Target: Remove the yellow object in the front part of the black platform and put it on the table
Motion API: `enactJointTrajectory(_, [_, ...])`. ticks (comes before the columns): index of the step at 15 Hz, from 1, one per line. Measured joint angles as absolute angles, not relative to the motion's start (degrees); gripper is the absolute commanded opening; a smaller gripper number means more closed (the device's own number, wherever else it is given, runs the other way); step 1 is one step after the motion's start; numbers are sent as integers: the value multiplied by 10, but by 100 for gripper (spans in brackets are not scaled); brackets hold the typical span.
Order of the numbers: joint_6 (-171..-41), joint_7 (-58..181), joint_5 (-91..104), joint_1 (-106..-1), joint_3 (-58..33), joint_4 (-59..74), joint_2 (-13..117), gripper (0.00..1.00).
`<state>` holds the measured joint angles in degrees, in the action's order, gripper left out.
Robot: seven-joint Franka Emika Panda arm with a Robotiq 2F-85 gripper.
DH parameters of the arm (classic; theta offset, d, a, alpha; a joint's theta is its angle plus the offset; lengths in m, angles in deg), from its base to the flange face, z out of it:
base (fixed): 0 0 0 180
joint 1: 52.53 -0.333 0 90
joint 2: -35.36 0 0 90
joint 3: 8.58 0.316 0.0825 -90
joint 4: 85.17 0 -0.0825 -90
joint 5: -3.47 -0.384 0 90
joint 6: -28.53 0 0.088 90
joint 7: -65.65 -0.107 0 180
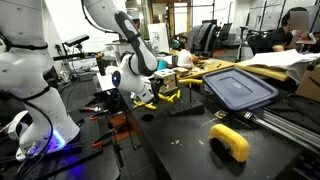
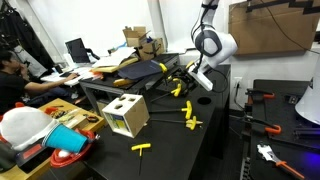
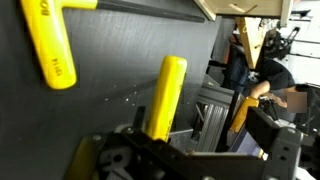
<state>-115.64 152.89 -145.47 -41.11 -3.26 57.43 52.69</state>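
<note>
My gripper [image 1: 150, 96] hangs low over the black table [image 1: 190, 150], next to the low black platform [image 1: 186, 108]. In the wrist view a long yellow bar [image 3: 164, 95] runs straight out from between my fingers [image 3: 150, 150], which are open. The same yellow object [image 1: 166, 96] shows beside the gripper in both exterior views [image 2: 180, 89]. A second yellow T-shaped piece [image 3: 50, 40] lies on the dark surface just ahead. I cannot tell whether the bar touches the platform.
A grey-blue ribbed lid [image 1: 240, 88] lies beyond the platform. A thick yellow bracket [image 1: 231, 141] sits near the table's front. More yellow T-pieces [image 2: 190, 118] [image 2: 142, 148] and a wooden box with holes [image 2: 126, 115] stand on the table. A person [image 2: 15, 75] sits at a desk.
</note>
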Motion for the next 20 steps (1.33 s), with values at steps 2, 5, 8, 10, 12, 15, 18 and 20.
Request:
enactJointTrajectory(2, [-1253,1517,-1454,-483,-49,590,477,100])
enactJointTrajectory(5, [-1397,1477,-1455,-582,-23,594,429,100])
enactJointTrajectory(8, [-1496,1371,-1391,-636,61,590,424,100])
enactJointTrajectory(10, [-1547,1271,-1300,-645,127,589,433,100])
enactJointTrajectory(12, [-1588,1210,-1219,-627,193,590,455,100])
enactJointTrajectory(15, [-1635,1222,-1150,-540,290,595,506,100])
enactJointTrajectory(18, [-1688,1334,-1144,-412,391,595,563,100])
enactJointTrajectory(20, [-1713,1424,-1156,-340,441,595,596,100])
